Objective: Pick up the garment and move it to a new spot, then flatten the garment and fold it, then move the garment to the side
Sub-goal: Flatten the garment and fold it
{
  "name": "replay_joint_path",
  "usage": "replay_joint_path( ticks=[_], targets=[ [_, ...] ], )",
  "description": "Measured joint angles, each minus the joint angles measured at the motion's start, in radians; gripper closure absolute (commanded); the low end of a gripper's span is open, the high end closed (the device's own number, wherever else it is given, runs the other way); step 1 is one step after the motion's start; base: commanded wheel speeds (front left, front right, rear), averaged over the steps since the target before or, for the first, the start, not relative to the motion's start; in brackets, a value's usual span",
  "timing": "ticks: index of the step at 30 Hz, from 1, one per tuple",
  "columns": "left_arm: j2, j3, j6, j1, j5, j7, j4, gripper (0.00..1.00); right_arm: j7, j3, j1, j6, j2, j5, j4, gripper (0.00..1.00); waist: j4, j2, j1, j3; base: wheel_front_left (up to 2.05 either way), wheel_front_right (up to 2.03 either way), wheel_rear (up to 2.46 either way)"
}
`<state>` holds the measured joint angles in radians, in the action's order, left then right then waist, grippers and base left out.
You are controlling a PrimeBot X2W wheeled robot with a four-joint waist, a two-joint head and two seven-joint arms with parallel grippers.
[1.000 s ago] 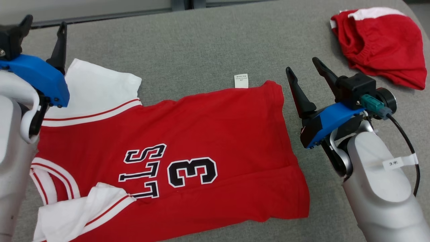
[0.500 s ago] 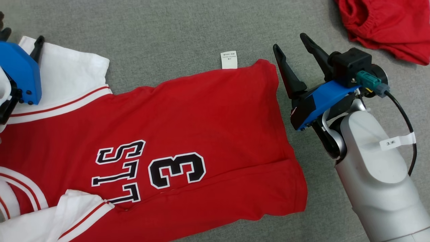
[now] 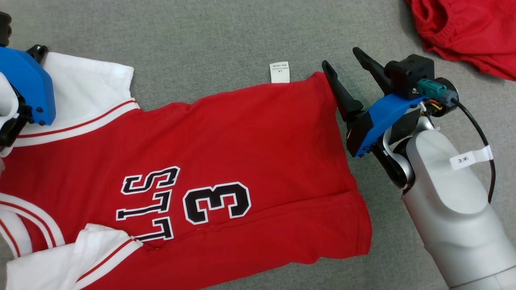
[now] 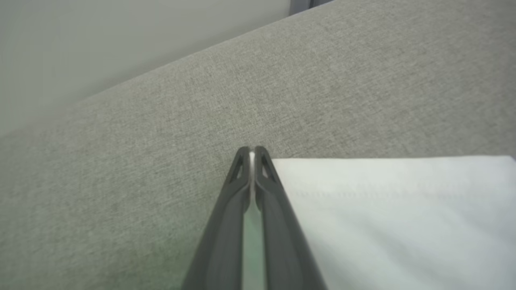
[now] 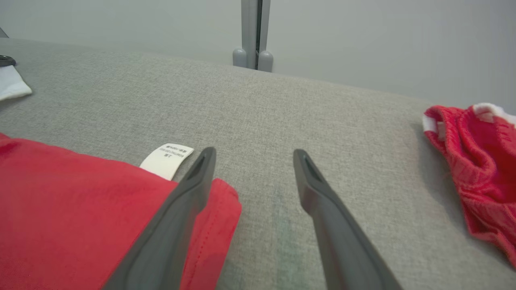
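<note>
1. Fingers [image 4: 227,225] of the left gripper [image 4: 250,155]: pressed together, clamped on the corner of the white sleeve [image 3: 88,80] of the red jersey [image 3: 242,141].
2. Right gripper [image 3: 340,57]: fingers apart, one over the jersey's hem corner, beside the care label [image 3: 279,71].
3. Jersey: spread flat on the grey fabric surface [image 3: 209,36], well short of its far edge.
4. Second red garment [image 3: 467,28]: bunched towards the far right.

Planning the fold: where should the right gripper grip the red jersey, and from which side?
Probably the hem corner beside the white care label, approached from the bare cushion. It lies flat at the edge of the red jersey, with one finger of the open right gripper over it.
</note>
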<state>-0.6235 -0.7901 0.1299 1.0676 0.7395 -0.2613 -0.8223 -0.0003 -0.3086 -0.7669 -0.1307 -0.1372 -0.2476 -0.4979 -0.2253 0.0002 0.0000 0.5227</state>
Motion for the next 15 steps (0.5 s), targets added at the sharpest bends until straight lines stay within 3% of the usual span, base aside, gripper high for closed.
replay_joint_path(
  ticks=[10, 15],
  targets=[
    [0.020, -0.058, 0.000, 0.001, 0.042, 0.089, -0.008, 1.00, 0.154, -0.034, 0.026, 0.000, -0.043, -0.075, -0.002, 0.00, 0.026, -0.0003, 0.0000, -0.046, 0.00, 0.00, 0.00],
    [0.029, -0.085, 0.000, 0.020, 0.051, 0.115, -0.004, 1.00, 0.181, -0.039, 0.037, 0.000, -0.049, -0.108, 0.003, 0.00, 0.045, -0.0003, -0.0001, -0.039, 0.00, 0.00, 0.00]
  ],
)
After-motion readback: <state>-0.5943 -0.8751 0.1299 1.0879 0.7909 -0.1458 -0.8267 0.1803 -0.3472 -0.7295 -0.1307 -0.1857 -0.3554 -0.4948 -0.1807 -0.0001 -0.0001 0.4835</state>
